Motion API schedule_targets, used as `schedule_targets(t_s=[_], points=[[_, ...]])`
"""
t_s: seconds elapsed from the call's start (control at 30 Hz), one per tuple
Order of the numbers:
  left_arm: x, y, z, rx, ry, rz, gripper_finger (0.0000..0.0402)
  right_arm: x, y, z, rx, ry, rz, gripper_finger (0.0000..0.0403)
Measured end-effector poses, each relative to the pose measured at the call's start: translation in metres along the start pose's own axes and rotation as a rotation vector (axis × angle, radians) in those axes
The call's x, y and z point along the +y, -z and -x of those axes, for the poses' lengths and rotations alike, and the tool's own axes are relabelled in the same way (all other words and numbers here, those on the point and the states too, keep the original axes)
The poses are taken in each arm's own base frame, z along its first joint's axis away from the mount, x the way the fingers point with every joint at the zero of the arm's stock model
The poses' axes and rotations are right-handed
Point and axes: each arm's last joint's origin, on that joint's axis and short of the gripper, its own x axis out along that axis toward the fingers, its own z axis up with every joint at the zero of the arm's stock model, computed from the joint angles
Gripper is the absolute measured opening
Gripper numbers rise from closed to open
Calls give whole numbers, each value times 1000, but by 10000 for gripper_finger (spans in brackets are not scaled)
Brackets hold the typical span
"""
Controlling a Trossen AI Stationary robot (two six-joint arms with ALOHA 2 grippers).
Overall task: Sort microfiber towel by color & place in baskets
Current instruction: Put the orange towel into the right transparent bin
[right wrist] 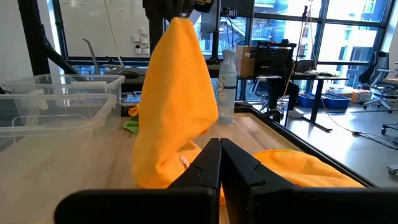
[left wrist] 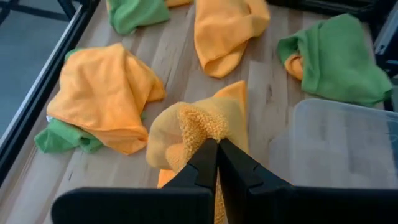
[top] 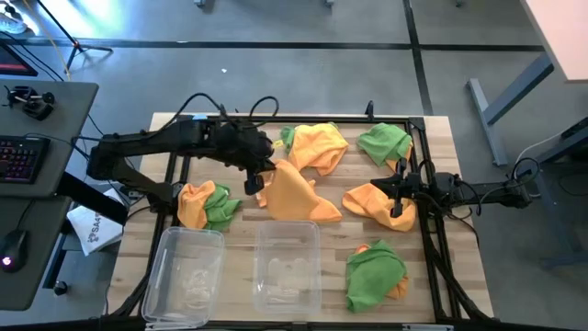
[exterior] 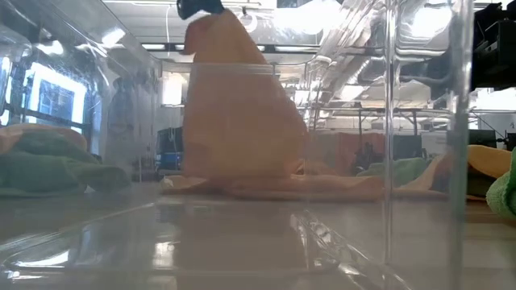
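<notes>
the left gripper [top: 254,182] has its fingers pinched tight on a corner of an orange towel [top: 296,193], lifted so the cloth hangs in a cone with its lower edge on the wood table [top: 441,267], just behind the 2 clear baskets [top: 287,267] at the near edge; both baskets look empty. the right gripper [top: 397,204] hovers closed over the table beside another orange towel [top: 372,200] and seems to hold nothing.

risks, as i judge them: the grip is on a small fold only, so the cloth could slip out mid-carry; the trailing hem may drag and catch the near basket's rim, pushing the light tub; a low carry could drape the towel over the wall rather than inside. mixed heaps, such as the orange and green pile [top: 207,204] at the left arm's side and the green towel [top: 375,274] over orange at the front right, invite a 2-colour grab; the green towel [top: 384,142] at the back lies over an orange one too.
</notes>
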Motion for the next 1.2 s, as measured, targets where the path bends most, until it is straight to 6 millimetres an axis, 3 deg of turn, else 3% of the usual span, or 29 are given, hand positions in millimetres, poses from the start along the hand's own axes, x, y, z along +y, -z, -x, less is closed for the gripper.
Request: schedule_targets(t_s=[0.2,0.6,0.93,1.2], points=[[-9,-2,19,-93,37,-12,0,0,0,0,0,0,0,0],[-21,-22,76,-519,124,7,0,0,0,0,-1,0,-1,0],[-25,-16,113,-632,188,25,0,0,0,0,-1,0,0,0],[-50,-30,147,-670,315,-25,0,0,0,0,0,0,0,0]])
